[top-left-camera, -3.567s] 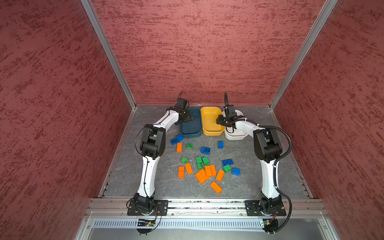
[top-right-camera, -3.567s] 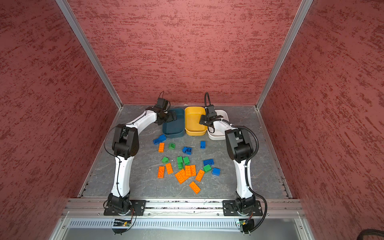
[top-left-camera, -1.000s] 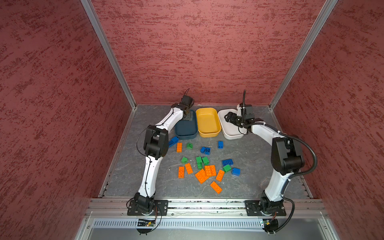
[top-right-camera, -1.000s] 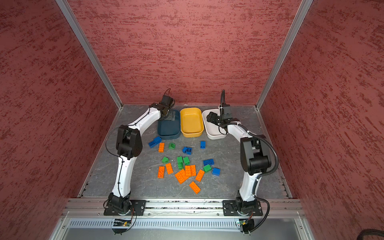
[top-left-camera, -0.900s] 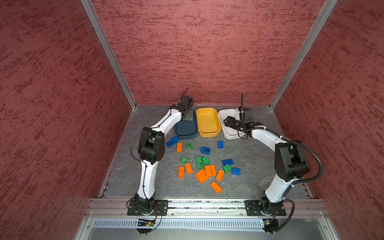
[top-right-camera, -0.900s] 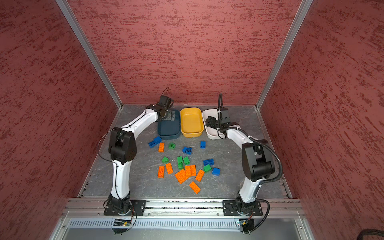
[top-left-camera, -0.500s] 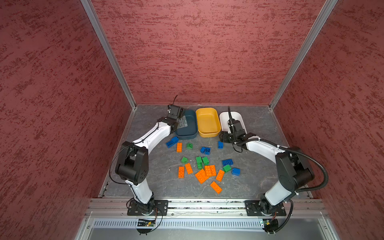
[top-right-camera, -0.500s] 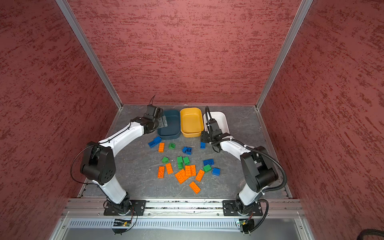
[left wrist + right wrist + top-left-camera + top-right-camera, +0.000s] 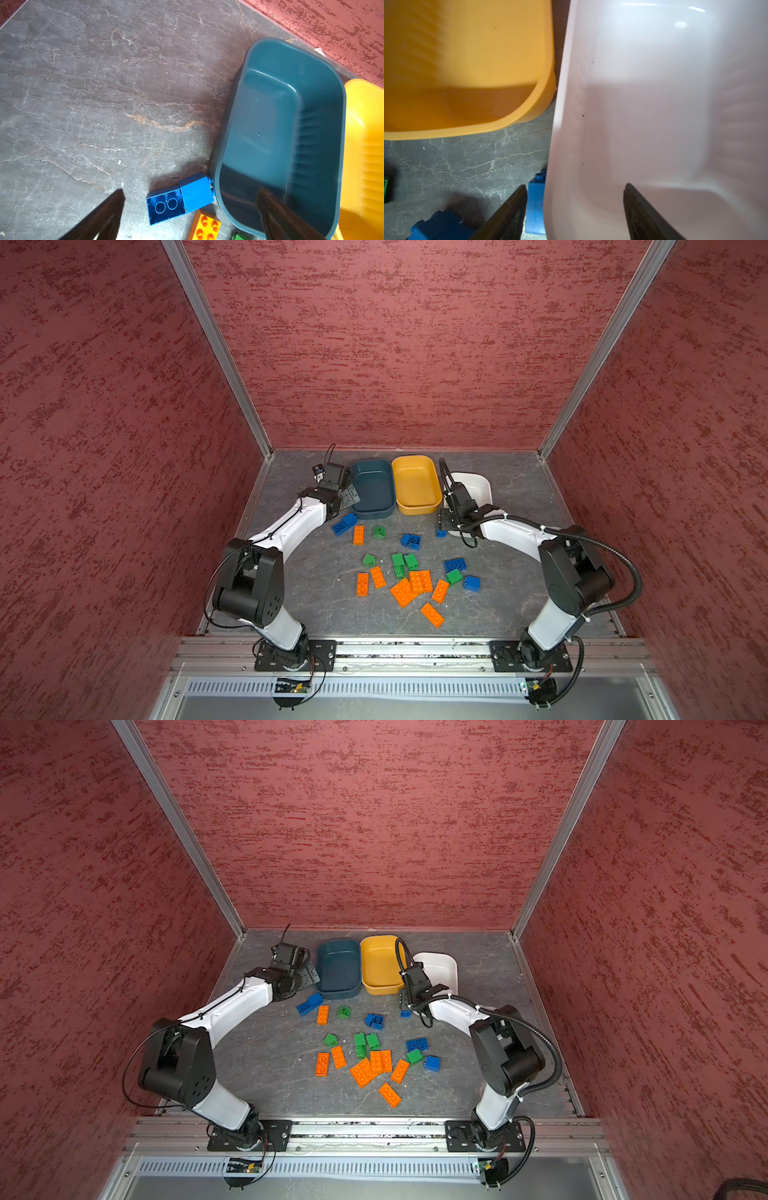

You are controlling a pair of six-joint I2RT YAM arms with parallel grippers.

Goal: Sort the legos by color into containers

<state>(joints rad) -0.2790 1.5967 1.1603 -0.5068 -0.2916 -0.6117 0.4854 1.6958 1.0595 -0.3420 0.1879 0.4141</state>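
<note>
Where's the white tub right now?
In both top views the white tub sits back right, beside the yellow tub, the right gripper at its near corner.

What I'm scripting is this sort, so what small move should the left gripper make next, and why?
Probably lower the open left gripper onto the blue brick pair framed between its fingertips and close; the teal tub right beside them is empty.

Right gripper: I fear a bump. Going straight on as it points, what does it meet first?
Likely the white tub: the right gripper's open jaws straddle its left wall, with a blue brick just outside. Its height above the rim is unclear.
</note>
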